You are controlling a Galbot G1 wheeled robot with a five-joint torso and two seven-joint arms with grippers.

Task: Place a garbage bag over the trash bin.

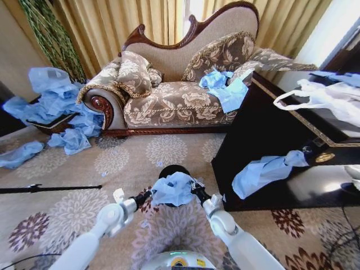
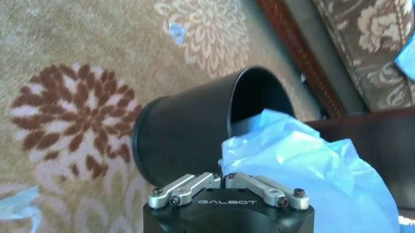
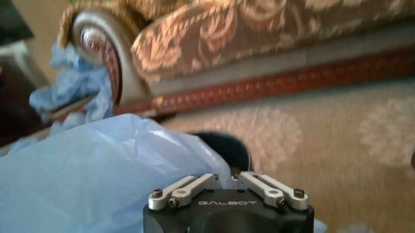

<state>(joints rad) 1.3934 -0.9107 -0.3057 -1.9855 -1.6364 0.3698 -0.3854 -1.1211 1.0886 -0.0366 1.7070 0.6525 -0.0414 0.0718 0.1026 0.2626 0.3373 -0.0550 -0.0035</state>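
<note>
The light blue garbage bag hangs bunched between my two grippers, just above the carpet. Behind and under it stands the small black trash bin, which the bag partly hides. My left gripper is shut on the bag's left edge, my right gripper on its right edge. In the left wrist view the closed gripper pinches the bag beside the bin, whose mouth is partly covered. In the right wrist view the closed gripper holds the bag in front of the bin.
A patterned sofa stands behind the bin. A black cabinet on the right carries a white handled bag and another blue bag. More blue bags are piled at the left. A black rod lies on the carpet.
</note>
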